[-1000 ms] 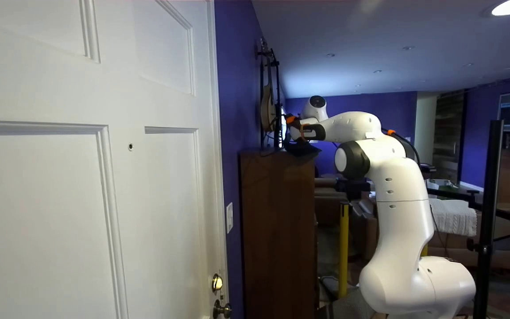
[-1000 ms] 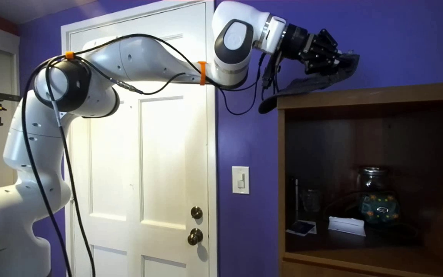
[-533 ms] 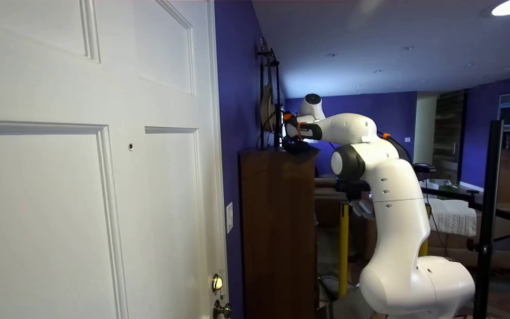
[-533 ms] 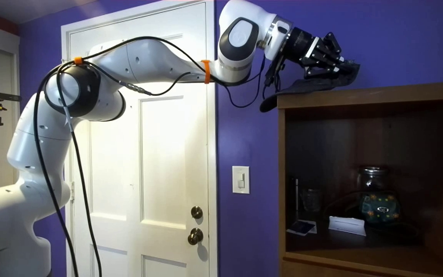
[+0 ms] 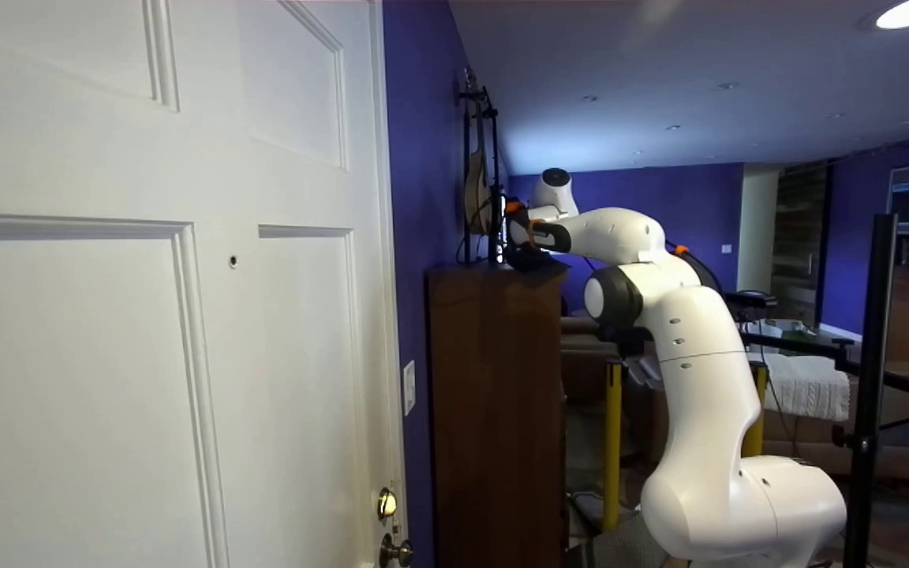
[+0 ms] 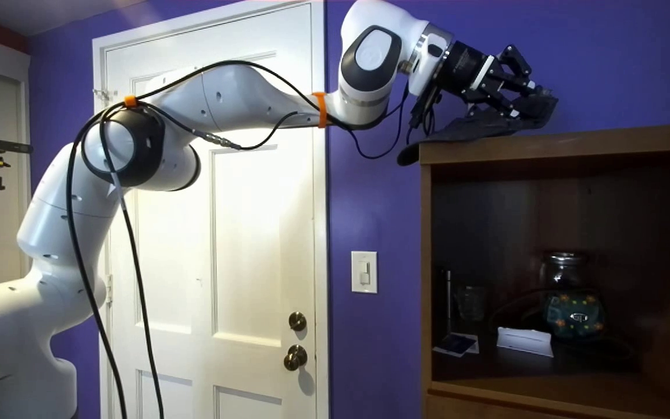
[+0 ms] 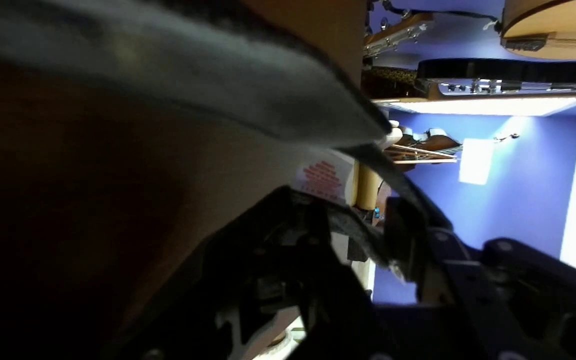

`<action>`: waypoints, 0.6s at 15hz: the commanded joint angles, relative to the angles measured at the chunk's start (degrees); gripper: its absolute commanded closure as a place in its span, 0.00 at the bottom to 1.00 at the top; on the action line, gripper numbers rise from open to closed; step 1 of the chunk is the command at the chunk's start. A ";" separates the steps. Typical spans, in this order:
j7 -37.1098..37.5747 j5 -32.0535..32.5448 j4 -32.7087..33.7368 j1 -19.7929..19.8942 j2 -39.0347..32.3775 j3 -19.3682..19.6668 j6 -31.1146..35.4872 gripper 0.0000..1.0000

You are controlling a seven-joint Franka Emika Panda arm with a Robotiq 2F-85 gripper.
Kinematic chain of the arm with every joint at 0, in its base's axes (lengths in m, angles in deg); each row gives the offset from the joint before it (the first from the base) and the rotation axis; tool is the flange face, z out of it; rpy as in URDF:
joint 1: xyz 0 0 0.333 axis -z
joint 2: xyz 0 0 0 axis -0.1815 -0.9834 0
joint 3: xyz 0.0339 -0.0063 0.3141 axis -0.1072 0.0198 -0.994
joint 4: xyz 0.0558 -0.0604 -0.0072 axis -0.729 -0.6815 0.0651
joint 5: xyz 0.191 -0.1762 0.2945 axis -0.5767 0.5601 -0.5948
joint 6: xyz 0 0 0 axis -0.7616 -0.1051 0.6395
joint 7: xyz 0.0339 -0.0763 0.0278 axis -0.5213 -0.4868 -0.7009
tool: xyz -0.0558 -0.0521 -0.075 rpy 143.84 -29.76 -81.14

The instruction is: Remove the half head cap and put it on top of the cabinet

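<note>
White arm [image 6: 233, 96] bent high, wrist [image 6: 426, 68] tilted down, fingers [image 6: 516, 60] parted at cap [image 6: 467, 127]

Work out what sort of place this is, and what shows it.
Probably a home living room: a tan wooden guitar by a purple painted wall, a white textured fabric throw over what looks like a brown sofa, and a white panelled door.

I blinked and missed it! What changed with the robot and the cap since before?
In an exterior view the arm moved right, taking the claw farther over the cabinet. The claw, which was pinching the cap, spread open; I can't tell if it's fully loose. The cap shifted a little right too, its brim still poking past the edge. The jar and little bag stayed put.
</note>
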 commanded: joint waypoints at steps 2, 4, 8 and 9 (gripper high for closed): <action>2.81 -1.15 7.27 0.05 -2.96 0.08 -3.22 0.27; 2.87 -1.47 8.69 0.29 -3.48 -0.18 -3.89 0.13; 1.12 -3.31 11.37 0.78 -4.18 -1.12 -13.73 0.00; 0.72 -4.61 12.30 1.16 -4.54 -1.68 -17.32 0.00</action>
